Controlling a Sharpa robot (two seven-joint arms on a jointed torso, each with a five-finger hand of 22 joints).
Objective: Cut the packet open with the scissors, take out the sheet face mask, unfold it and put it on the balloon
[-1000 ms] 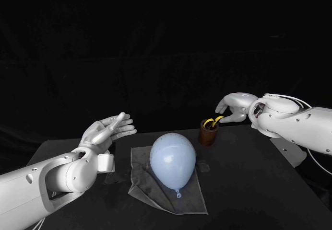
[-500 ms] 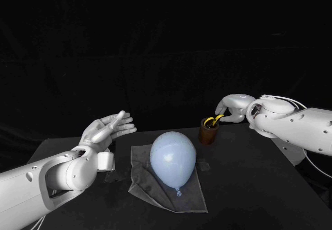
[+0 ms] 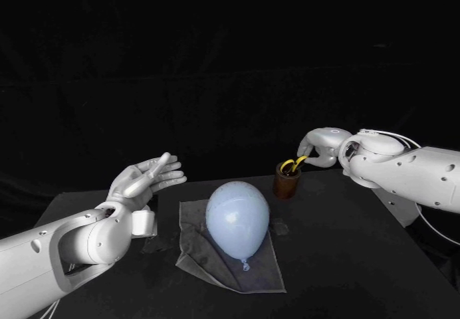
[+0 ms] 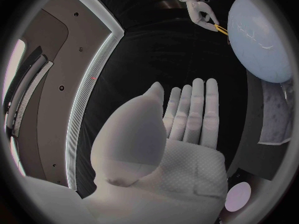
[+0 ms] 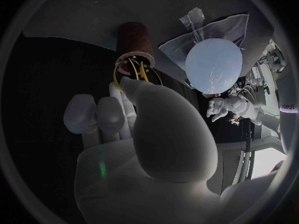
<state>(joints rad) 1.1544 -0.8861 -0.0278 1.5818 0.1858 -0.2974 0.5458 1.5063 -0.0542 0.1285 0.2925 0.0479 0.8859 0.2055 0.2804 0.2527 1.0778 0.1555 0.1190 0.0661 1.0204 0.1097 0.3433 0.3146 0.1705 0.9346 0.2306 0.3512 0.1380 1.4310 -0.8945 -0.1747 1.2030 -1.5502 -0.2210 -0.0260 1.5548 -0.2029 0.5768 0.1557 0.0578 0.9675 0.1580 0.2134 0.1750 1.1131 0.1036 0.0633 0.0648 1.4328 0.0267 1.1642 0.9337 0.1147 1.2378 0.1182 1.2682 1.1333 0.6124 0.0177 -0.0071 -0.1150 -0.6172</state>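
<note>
A grey cloth [image 3: 206, 262] lies flat on the black counter [image 3: 364, 266], close to the front edge. A pale blue balloon [image 3: 236, 221] lies on top of the cloth, in the middle of the counter. Its little knot points to the front and its round end points to the back. Left of the balloon, the left hand [image 3: 143, 179] is up in the air over the left side of the counter, apart from the balloon and the cloth. This hand is open. Its palm faces up, its fingers are out straight, and it holds nothing. Farther back, just behind the balloon and a bit to the right, a brown cup [image 3: 286, 186] stands upright on the counter. The scissors [image 3: 298, 164] stand in the cup. Their yellow handles stick out of the top, and the rest is hidden inside. The right hand [image 3: 321, 147] is above the cup, at the back right. Its fingers bend down to the yellow handles and touch them. I cannot tell if this hand really grips the scissors or only touches them.
</note>
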